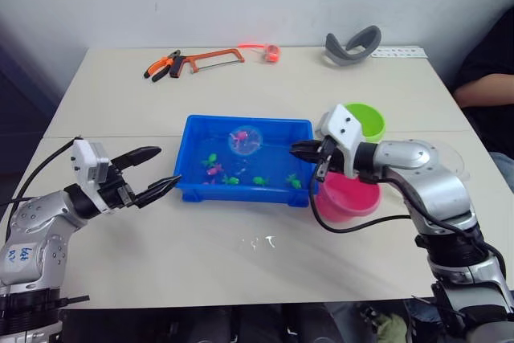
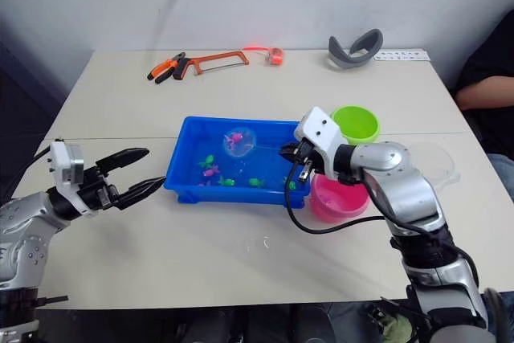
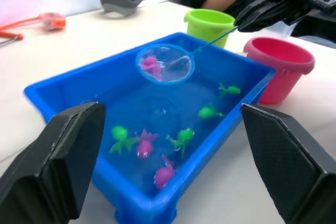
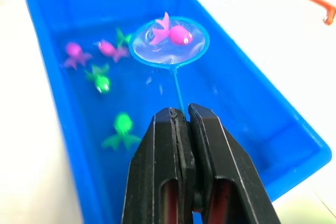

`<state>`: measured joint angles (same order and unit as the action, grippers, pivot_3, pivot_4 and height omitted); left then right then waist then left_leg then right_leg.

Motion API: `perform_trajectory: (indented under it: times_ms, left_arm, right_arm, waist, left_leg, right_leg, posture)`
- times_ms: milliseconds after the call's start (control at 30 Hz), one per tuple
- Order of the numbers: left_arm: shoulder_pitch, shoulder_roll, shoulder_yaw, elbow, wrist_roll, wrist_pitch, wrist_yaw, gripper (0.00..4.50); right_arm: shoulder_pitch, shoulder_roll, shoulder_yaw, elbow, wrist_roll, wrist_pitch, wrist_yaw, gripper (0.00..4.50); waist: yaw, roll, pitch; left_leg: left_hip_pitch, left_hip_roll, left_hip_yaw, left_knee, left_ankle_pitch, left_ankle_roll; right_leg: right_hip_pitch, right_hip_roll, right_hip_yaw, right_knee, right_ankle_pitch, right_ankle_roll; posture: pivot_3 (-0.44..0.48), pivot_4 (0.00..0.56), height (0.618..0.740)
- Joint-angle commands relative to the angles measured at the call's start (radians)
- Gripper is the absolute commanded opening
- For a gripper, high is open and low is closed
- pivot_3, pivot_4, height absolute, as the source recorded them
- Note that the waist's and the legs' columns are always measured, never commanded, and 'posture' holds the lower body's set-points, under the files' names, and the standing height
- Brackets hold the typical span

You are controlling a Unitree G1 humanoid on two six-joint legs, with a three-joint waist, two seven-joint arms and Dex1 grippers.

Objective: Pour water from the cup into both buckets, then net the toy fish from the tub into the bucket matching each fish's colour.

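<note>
Right end effector: closed together on the thin handle of the net, held above the tub's right end, just beside the pink bucket.
Net: its blue hoop is raised over the far middle of the tub; one pink fish is seen lying in the pale mesh.
Left end effector: fingers spread apart, nothing between them; held above the table just beside the tub's left end, pointed toward it.
Tub: bright blue, set near the middle of the table, water seen inside.
Toy fish: several pink and green ones are seen in the water, gathered toward the near wall; among them a green fish and a pink fish.
Pink bucket: upright on the table, just beside the tub's near right corner.
Green bucket: upright, just beside the tub's far right corner, behind the pink one.
Cup: clear, seen on the table to the right of the buckets, partly hidden by the right arm.
Table: pale; a hacksaw and pliers are laid near its far edge, a grey curved object at the far right.
Person: an arm is seen resting beyond the table's right edge.
</note>
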<state>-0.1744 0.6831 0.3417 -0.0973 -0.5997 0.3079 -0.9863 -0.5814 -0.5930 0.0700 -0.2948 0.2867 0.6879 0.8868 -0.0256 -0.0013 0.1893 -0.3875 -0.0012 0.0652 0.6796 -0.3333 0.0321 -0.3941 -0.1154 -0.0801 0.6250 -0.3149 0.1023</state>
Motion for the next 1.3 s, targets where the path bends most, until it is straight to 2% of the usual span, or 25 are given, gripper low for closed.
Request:
perform_trajectory:
  times_ms: [33, 233, 400, 500, 667, 833, 1300]
  left_arm:
    - [-0.056, 0.009, -0.034, -0.026, -0.025, 0.012, -0.031, 4.47]
    - [-0.163, 0.001, -0.113, -0.038, -0.040, 0.046, -0.088, 4.47]
    - [-0.259, -0.028, -0.206, -0.030, -0.039, 0.068, -0.135, 4.47]
    - [-0.297, -0.048, -0.244, -0.012, -0.033, 0.071, -0.159, 4.47]
    - [-0.354, -0.087, -0.307, 0.014, -0.024, 0.079, -0.193, 4.47]
    - [-0.392, -0.125, -0.355, 0.037, -0.016, 0.087, -0.206, 4.47]
    - [-0.418, -0.165, -0.379, 0.073, 0.016, 0.077, -0.220, 4.47]
  right_arm:
    - [0.042, -0.048, -0.124, -0.117, 0.129, 0.050, 0.034, 0.00]
    - [0.162, -0.164, -0.330, -0.223, 0.273, 0.123, 0.042, 0.00]
    - [0.360, -0.264, -0.571, -0.319, 0.351, 0.157, 0.057, 0.00]
    - [0.471, -0.278, -0.685, -0.351, 0.365, 0.141, 0.054, 0.00]
    - [0.703, -0.261, -0.838, -0.387, 0.288, 0.025, 0.077, 0.00]
    - [0.913, -0.210, -0.858, -0.387, 0.102, -0.258, 0.102, 0.00]
    - [1.067, -0.086, -0.869, -0.208, -0.203, -0.971, 0.028, 0.00]
  waist:
    - [0.004, 0.000, 0.000]
    - [0.013, 0.000, 0.000]
    - [0.028, 0.000, 0.000]
    - [0.039, 0.000, 0.000]
    - [0.049, 0.000, 0.000]
    - [0.050, -0.001, 0.000]
    - [0.050, -0.001, 0.000]
  left_leg:
    - [-0.001, 0.000, 0.000, 0.000, 0.000, 0.000]
    - [0.000, 0.000, 0.000, 0.001, 0.000, 0.001]
    - [0.000, 0.000, 0.000, 0.001, 0.000, 0.001]
    - [0.000, -0.001, 0.000, 0.001, 0.000, 0.001]
    - [0.000, -0.001, 0.001, 0.002, 0.001, 0.002]
    - [0.001, -0.002, 0.002, 0.002, 0.002, 0.003]
    - [0.002, -0.003, 0.002, 0.003, 0.004, 0.003]
  right_leg:
    - [0.000, 0.000, 0.000, 0.000, 0.000, 0.000]
    - [0.001, 0.000, 0.000, -0.001, 0.000, 0.000]
    - [0.001, 0.000, 0.000, -0.001, 0.000, 0.000]
    - [0.002, 0.001, 0.000, -0.001, 0.000, 0.001]
    - [0.003, 0.002, 0.001, -0.001, 0.001, 0.001]
    - [0.003, 0.004, 0.002, 0.000, 0.001, 0.002]
    - [0.004, 0.005, 0.003, 0.000, 0.002, 0.004]
  posture:
    - [0.000, 0.150, 0.740]
    - [0.000, 0.150, 0.740]
    - [0.000, 0.150, 0.740]
    - [0.000, 0.150, 0.740]
    - [0.000, 0.150, 0.740]
    - [0.000, 0.150, 0.740]
    - [0.000, 0.150, 0.740]
